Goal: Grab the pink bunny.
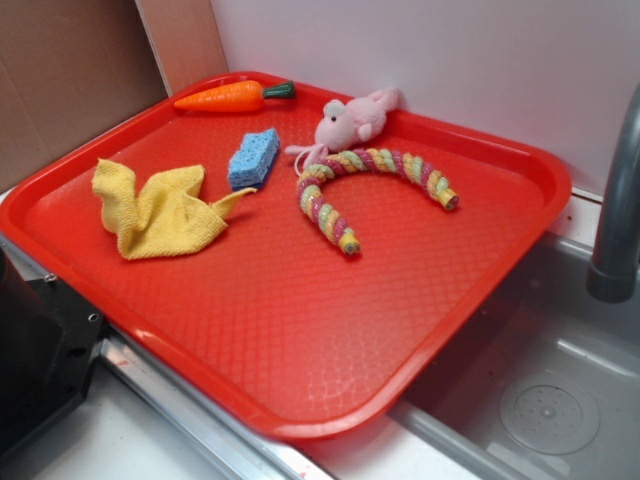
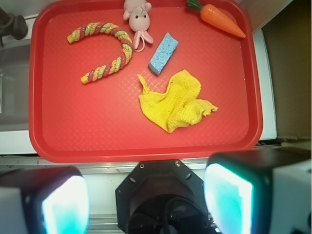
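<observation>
The pink bunny (image 1: 350,120) (image 2: 138,17) lies at the far edge of the red tray (image 1: 300,330) (image 2: 97,141), next to the striped rope toy. From the wrist view my gripper (image 2: 146,197) hangs high above the tray's near side, far from the bunny. Its two pale fingers (image 2: 66,204) stand wide apart with nothing between them, so it is open. In the exterior view the gripper is out of sight.
On the tray lie a pink-yellow-green curved rope toy (image 1: 370,190) (image 2: 109,48), a blue sponge (image 1: 254,157) (image 2: 163,52), a yellow cloth (image 1: 160,210) (image 2: 178,100) and an orange carrot (image 1: 232,96) (image 2: 222,20). A sink basin (image 1: 540,390) and grey faucet (image 1: 618,220) are on the right; a white wall stands behind.
</observation>
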Action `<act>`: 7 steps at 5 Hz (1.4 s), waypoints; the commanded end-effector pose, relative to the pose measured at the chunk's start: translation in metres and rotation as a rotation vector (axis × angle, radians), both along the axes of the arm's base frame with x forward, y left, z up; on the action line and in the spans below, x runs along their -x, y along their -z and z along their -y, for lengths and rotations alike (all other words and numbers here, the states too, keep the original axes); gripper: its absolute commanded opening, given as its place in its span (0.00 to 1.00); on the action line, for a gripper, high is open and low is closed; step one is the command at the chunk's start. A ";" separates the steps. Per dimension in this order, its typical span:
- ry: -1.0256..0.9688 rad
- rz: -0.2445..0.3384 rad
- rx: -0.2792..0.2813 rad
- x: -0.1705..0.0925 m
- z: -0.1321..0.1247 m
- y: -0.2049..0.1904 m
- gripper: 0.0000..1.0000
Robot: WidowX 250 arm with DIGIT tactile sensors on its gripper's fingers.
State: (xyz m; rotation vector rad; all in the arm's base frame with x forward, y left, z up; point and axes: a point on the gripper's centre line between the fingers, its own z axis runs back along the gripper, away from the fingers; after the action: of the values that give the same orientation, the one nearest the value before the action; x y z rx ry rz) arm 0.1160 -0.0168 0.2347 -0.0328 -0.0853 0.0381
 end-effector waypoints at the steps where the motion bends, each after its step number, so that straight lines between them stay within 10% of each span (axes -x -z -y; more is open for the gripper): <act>1: 0.000 0.000 0.000 0.000 0.000 0.000 1.00; 5: -0.070 0.224 -0.142 -0.087 -0.013 0.053 1.00; 7: -0.120 0.310 -0.082 -0.138 -0.020 0.090 1.00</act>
State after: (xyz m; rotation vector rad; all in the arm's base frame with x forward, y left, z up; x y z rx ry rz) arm 0.2499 -0.0022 0.1304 0.0439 -0.3571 0.1397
